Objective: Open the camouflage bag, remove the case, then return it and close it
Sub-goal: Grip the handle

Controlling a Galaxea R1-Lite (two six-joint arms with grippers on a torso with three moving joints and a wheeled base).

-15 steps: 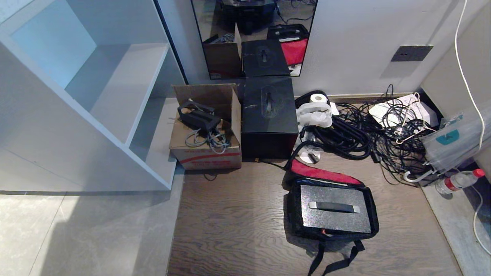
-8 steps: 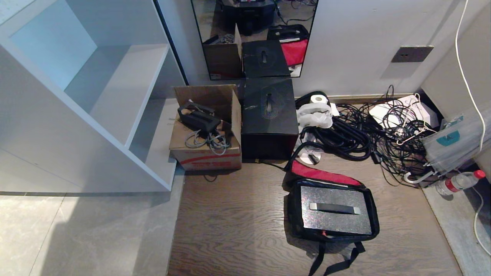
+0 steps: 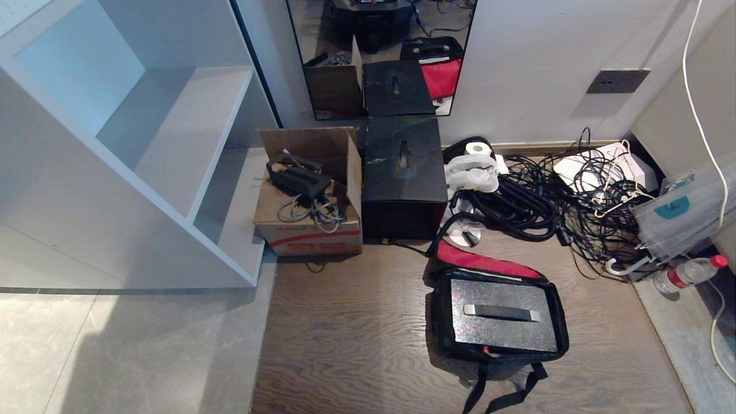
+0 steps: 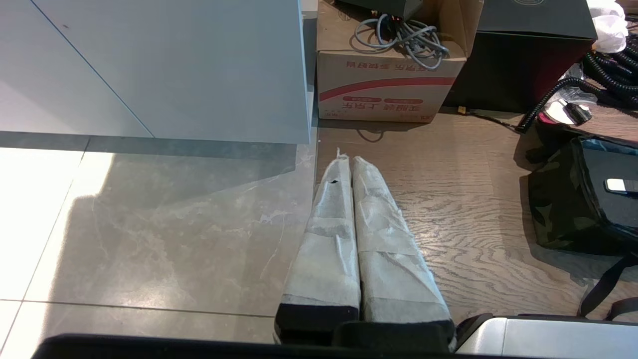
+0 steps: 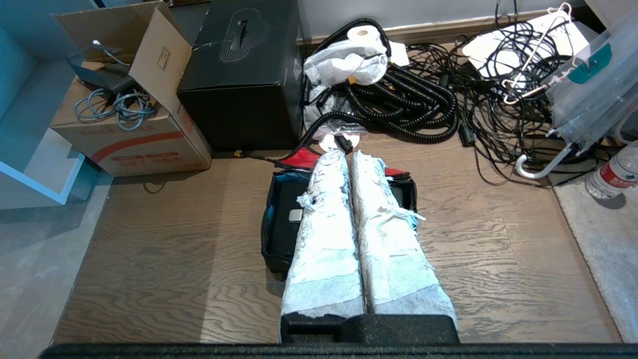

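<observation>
I'm looking down at a wood floor in a cluttered corner by a white wall. The camouflage bag lies open at near right, its red lid lining flopped toward the wall, with the case lying flat inside, handle up. Just beyond stand a black cube box and a cardboard box; a cable tangle sprawls to the right. The right tool hovers above the bag, clenched on nothing; the left tool is clenched too, off to the left over bare floor. My worries: the snug fit dragging the soft bag up with the case, or the loose strap snagging.
</observation>
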